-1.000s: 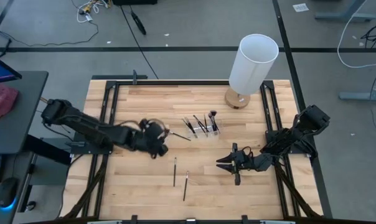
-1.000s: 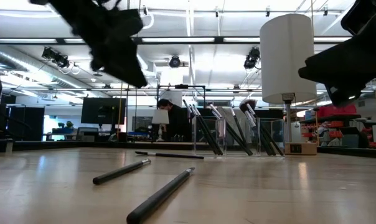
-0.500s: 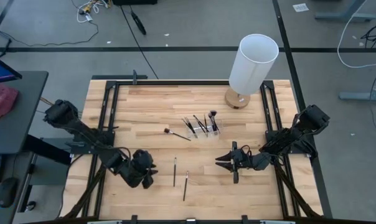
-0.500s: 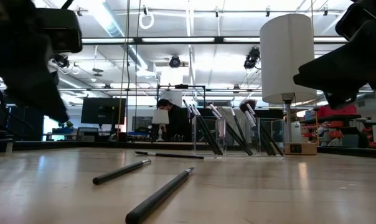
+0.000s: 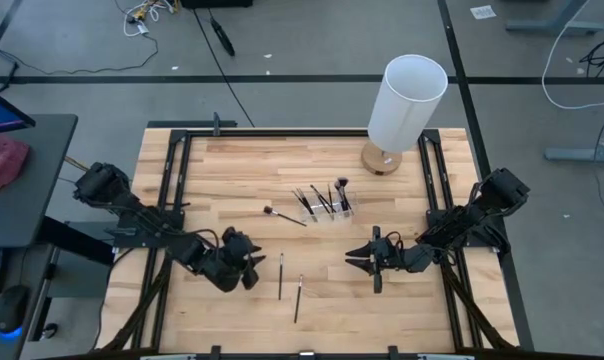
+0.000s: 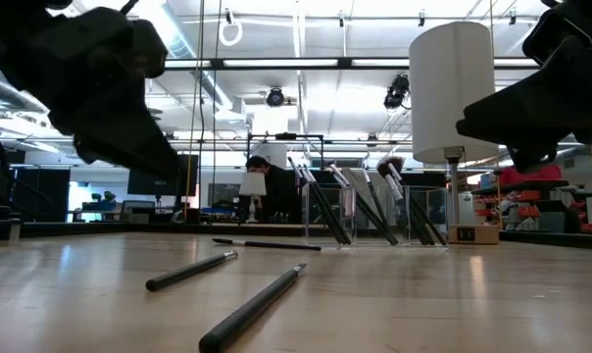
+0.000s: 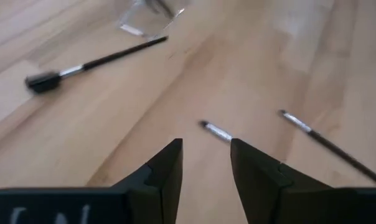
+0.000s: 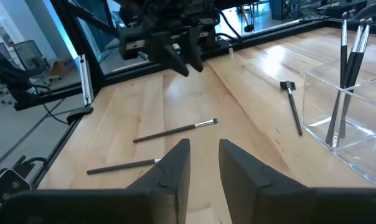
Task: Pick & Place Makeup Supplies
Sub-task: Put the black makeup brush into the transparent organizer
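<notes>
Desk [image 5: 232, 160] of pale wood, three loose brushes lying flat near its middle, all untouched. First brush [image 5: 280, 276] and second brush [image 5: 298, 298] side by side toward the front edge, close but apart, both pointing roughly front to back. Broad-headed brush [image 5: 285, 216] farther back, angled, its handle end just beside the clear holder [image 8: 362, 155]. Standing brushes [image 5: 322, 198] leaning inside that holder, bristles up. White lamp [image 5: 407, 100] on its round wooden base at the back right, well apart from the rest.

Left end effector [image 7: 205, 158] raised off the desk, just to the left of the first brush; fingers [image 7: 166, 174] released, spread, nothing between them, the pale tip of the first brush showing on the wood beyond the gap. Right end effector [image 8: 203, 165] waiting to the right of the two front brushes, also off the surface, fingers parted by a narrow gap and grasping nothing, aimed across the desk toward the left arm.
</notes>
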Controlling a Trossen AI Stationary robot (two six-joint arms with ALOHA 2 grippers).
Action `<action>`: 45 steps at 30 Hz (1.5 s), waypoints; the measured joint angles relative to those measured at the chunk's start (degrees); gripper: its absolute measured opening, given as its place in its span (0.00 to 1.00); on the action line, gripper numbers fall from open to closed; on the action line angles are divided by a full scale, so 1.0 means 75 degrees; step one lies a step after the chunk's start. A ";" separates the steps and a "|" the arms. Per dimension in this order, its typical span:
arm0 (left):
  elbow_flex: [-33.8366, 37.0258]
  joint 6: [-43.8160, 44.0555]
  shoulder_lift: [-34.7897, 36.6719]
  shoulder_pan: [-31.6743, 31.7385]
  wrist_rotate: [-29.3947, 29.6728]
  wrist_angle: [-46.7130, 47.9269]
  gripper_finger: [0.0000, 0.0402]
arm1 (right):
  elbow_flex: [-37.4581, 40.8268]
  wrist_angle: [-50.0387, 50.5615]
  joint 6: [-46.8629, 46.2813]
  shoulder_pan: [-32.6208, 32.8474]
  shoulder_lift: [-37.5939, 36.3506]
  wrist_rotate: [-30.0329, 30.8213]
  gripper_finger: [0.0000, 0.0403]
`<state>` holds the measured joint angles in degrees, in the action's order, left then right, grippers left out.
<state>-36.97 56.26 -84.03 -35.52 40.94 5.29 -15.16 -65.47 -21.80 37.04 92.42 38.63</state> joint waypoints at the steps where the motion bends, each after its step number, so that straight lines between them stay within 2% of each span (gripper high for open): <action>1: 0.0000 -0.0200 0.0000 0.0010 -0.0030 -0.0117 0.35 | 0.0000 0.0000 -0.0001 0.0000 0.0000 0.0000 0.22; 4: 0.0000 -0.0772 -0.0052 -0.0017 -0.0083 -0.0604 0.40 | 0.0000 0.0000 0.0000 0.0000 0.0000 0.0000 0.22; 8: -0.0034 -0.1458 -0.0215 -0.0191 -0.0009 -0.1543 0.53 | 0.0000 0.0000 0.0000 0.0000 0.0000 -0.0002 0.22; 11: -0.0281 -0.1644 -0.0694 -0.0369 0.0227 -0.1634 0.61 | 0.0000 0.0003 0.0000 0.0000 -0.0003 0.0000 0.22; 14: -0.0764 -0.1681 -0.1478 -0.0412 0.0470 -0.1568 0.66 | 0.0000 0.0003 -0.0001 -0.0005 -0.0003 -0.0003 0.22; 20: -0.1935 -0.1409 -0.2928 -0.0440 0.1132 -0.1211 0.65 | 0.0000 0.0006 -0.0032 -0.0015 -0.0005 -0.0006 0.22; 27: -0.3120 0.0150 -0.3711 -0.0513 0.1785 0.1213 0.62 | 0.0000 0.0047 -0.0087 -0.0015 -0.0006 -0.0004 0.22; 29: -0.3168 0.0800 -0.3786 -0.0570 0.2080 0.1555 0.62 | 0.0000 0.0056 -0.0090 -0.0015 -0.0006 -0.0006 0.22; 34: -0.3008 0.1937 -0.4173 -0.0617 0.2168 0.1500 0.62 | 0.0000 0.0131 -0.0085 -0.0015 -0.0006 -0.0005 0.22; 41: -0.3048 0.2075 -0.4871 -0.0605 0.2384 0.0988 0.61 | 0.0000 0.0145 -0.0097 -0.0015 -0.0006 -0.0004 0.22; 45: -0.3063 0.2186 -0.4943 -0.0596 0.2110 0.1569 0.54 | 0.0000 0.0187 -0.0175 -0.0015 -0.0006 -0.0003 0.22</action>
<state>-59.94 72.66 -121.10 -39.99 56.76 17.06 -15.16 -64.07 -23.11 36.93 92.38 38.61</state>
